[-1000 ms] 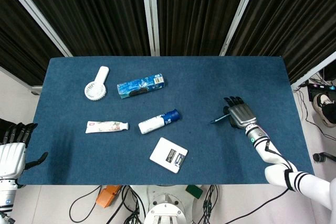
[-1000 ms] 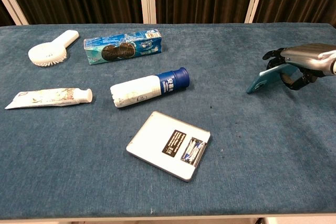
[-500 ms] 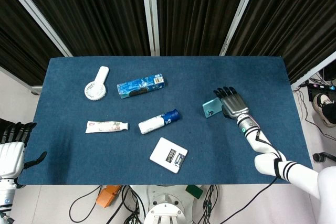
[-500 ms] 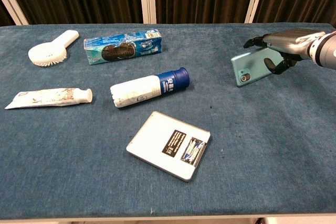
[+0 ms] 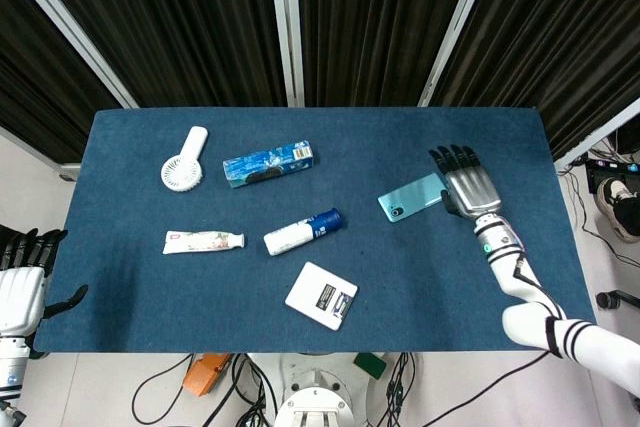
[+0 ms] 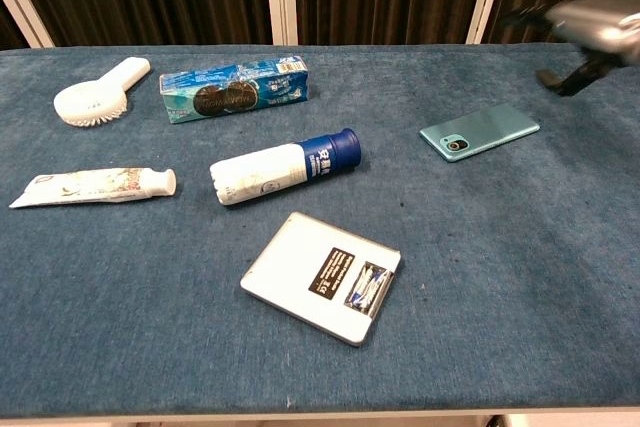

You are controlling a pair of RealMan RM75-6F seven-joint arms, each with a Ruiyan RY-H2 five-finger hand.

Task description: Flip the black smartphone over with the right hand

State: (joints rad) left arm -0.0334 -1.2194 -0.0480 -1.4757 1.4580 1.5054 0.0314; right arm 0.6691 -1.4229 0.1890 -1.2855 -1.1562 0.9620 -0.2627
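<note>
The smartphone (image 5: pixel 412 197) lies flat on the blue table (image 5: pixel 420 287) right of centre, its teal back and camera lens facing up; the chest view shows the smartphone (image 6: pixel 480 131) the same way. My right hand (image 5: pixel 470 185) hovers just right of it with fingers spread, holding nothing and apart from the phone. In the chest view the right hand (image 6: pixel 592 29) is blurred, raised above the table at the upper right. My left hand (image 5: pixel 20 282) hangs off the table's left front corner, fingers apart and holding nothing.
A white hand fan (image 5: pixel 184 160) and a blue cookie box (image 5: pixel 267 163) lie at the back left. A toothpaste tube (image 5: pixel 204 241), a white bottle with a blue cap (image 5: pixel 303 232) and a flat white box (image 5: pixel 321 295) lie mid-table, left of the phone.
The right hand tipped the phone over from standing on edge, let it go, and lifted away to the right. The phone now lies flat, teal back up.
</note>
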